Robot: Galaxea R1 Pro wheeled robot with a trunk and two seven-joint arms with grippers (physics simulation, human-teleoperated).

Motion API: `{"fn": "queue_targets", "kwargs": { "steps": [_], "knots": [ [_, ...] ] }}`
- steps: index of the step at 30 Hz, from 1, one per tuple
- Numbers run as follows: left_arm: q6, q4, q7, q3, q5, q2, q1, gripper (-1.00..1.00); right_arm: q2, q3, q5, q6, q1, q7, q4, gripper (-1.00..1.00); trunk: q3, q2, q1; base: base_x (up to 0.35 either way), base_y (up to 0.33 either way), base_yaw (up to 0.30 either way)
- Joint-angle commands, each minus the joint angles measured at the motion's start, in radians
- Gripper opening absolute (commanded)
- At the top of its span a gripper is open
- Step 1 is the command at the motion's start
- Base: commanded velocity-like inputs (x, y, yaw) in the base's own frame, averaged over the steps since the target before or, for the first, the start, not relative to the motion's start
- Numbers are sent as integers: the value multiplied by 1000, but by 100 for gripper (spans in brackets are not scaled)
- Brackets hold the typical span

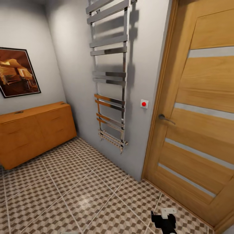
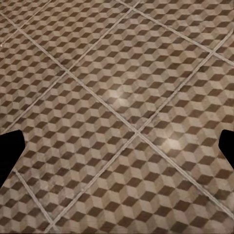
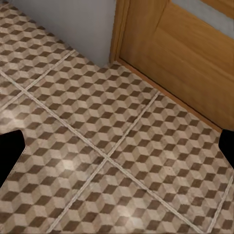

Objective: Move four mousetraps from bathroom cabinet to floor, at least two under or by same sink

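At the edges of the left wrist view, dark fingers [image 2: 10, 151] of the left gripper stand far apart with nothing between them, bare bathroom floor [image 2: 122, 97] showing in the gap. The right gripper's fingers [image 3: 9, 153] are just as wide and empty, held over tiles close to the foot of a wooden door [image 3: 180, 53] and a strip of grey wall [image 3: 68, 24]. From the head view, a black part of the right arm [image 1: 164, 222] shows low, above the cube-patterned tiles near the door with its frosted strips and lever handle [image 1: 165, 118]. Beside the door, a red button [image 1: 144, 103] sits on the wall, next to a tall chrome towel rail [image 1: 109, 74]. Farther off, the cabinet [image 1: 35, 135] stands against the left wall, its drawer fronts closed, beneath a framed picture [image 1: 18, 72]. A small dark object lies on the cabinet's top; I cannot tell whether it is a mousetrap.
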Motion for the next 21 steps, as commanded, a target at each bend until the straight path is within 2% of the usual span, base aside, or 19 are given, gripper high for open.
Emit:
{"fn": "queue_targets", "kwargs": {
  "steps": [1,21],
  "knots": [
    [-5,4,3,-9,5,-1,-2,100,0,9,-7,-3,-1,-4,1,100,-2,-2,1,0,0,291],
    [-4,5,3,-9,5,-1,-2,100,1,9,-7,-3,-1,-4,1,100,-2,-2,1,0,0,291]
  ]
}}
